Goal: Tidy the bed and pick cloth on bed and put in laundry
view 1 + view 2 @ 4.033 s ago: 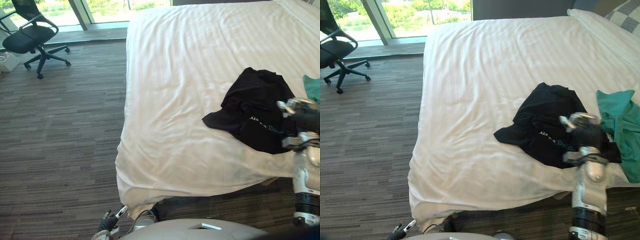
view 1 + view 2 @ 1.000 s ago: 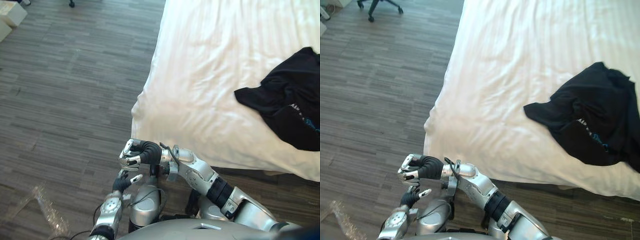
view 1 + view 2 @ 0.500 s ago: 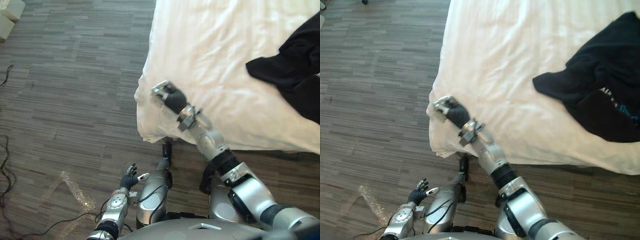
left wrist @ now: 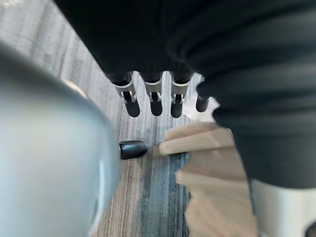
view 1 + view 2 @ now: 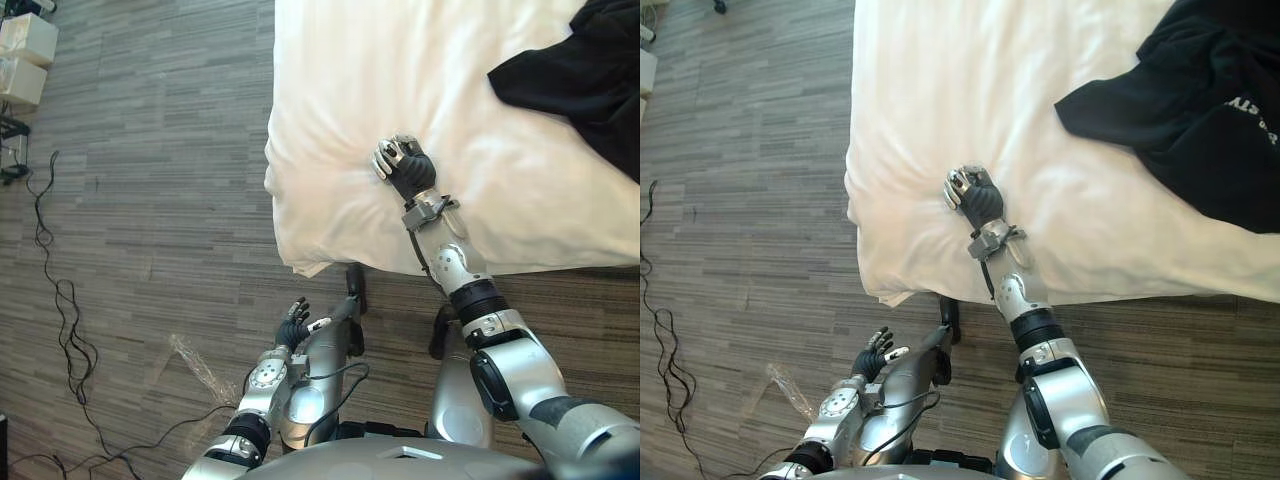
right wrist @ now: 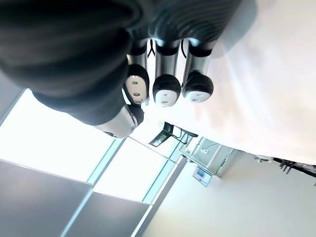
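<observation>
- Left eye view is showing the right hand (image 5: 404, 166) resting on the white bed cover (image 5: 340, 80), a little in from the bed's near left corner.
- Half a second ago this hand was sitting right at that corner; it is now lying further right on the cover, towards the black garment (image 5: 585, 70).
- Its fingers (image 6: 167, 89) are curling in with the tips turned back; as far as the right wrist view lets me judge, they are gripping no fold of the cover.
- The black garment is still lying crumpled at the far right of the bed, well apart from the hand and untouched.
- The left hand (image 5: 293, 325) is hanging low over the floor near the bed's foot, fingers (image 4: 155, 101) relaxed and holding nothing.
- I am reading this as the tidying step: the hand is probably smoothing the cover, while picking up the garment and taking it to the laundry is still waiting.
</observation>
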Robot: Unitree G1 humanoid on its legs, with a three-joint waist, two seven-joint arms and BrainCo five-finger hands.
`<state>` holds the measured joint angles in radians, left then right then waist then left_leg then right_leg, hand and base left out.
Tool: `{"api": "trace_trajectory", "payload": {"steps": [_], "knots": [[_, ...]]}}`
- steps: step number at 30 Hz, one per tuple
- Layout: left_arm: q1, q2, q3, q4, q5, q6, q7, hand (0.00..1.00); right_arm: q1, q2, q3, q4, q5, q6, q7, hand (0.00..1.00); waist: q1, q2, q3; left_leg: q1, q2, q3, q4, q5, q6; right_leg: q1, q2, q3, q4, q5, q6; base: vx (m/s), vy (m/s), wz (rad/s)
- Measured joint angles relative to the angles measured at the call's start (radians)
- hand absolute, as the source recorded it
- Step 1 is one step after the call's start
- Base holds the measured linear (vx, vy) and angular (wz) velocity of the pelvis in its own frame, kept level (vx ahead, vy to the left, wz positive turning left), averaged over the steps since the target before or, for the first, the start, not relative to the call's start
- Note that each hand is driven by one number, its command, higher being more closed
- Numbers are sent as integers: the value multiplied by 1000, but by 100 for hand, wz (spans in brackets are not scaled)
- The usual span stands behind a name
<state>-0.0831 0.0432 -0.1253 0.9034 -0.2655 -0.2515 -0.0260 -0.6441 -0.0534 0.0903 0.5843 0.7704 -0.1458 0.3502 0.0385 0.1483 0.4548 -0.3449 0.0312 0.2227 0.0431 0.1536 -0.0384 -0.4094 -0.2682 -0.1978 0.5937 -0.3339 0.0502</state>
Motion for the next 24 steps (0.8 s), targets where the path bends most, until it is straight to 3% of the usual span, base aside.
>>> {"api": "trace_trajectory", "payload": {"steps": [2, 3, 5, 8, 15, 16, 19, 24], "knots": [[1, -3, 10, 0, -1, 0, -3, 0, 47, 25, -20, -11, 18, -4, 0, 100, -6, -8, 3, 27, 0, 22, 1, -13, 1, 22, 2, 19, -12, 3, 5, 78, 1, -29], [6, -7, 30, 0, 0, 0, -11, 0, 106, 61, -42, -26, 34, -23, 0, 100, -30, -15, 6, 53, 2, 38, 8, -31, 3, 54, 5, 28, -36, 8, 12, 93, 8, -28], [8, -9, 38, 0, 0, -2, -11, 0, 160, 80, -51, -49, 36, -38, 0, 100, -46, -22, 7, 66, 3, 45, 16, -46, 5, 75, 7, 32, -54, 12, 18, 98, 19, -24], [13, -22, 75, 0, 2, -10, -10, 0, 316, 134, -96, -87, 30, -90, 41, 100, -72, -57, 3, 115, 12, 71, 10, -70, 6, 143, 23, 43, -133, 39, 31, 118, 36, -26], [50, -28, 136, -17, 24, -10, 0, 0, 515, 122, -242, -15, -29, -112, 109, 100, -77, -149, -37, 195, 20, 109, 8, -110, 3, 285, 43, 42, -287, 91, 53, 127, 44, -14], [61, -28, 147, -17, 25, -5, 3, 0, 552, 122, -308, 55, -41, -110, 90, 0, -75, -164, -48, 207, 21, 124, 2, -111, 3, 302, 45, 43, -307, 97, 55, 95, 17, -8], [79, -29, 183, -14, 39, 4, 4, 0, 681, 102, -408, 184, -50, -105, 44, 0, -71, -168, -61, 266, 21, 153, -41, -111, 1, 349, 53, 48, -352, 116, 61, 91, 19, -24], [123, -28, 247, 60, 60, 10, 13, 0, 853, 81, -460, 264, -112, -110, -11, 0, -79, -172, -169, 369, 23, 182, -141, -90, -21, 404, 73, 50, -388, 127, 66, 88, -2, -25]]}}
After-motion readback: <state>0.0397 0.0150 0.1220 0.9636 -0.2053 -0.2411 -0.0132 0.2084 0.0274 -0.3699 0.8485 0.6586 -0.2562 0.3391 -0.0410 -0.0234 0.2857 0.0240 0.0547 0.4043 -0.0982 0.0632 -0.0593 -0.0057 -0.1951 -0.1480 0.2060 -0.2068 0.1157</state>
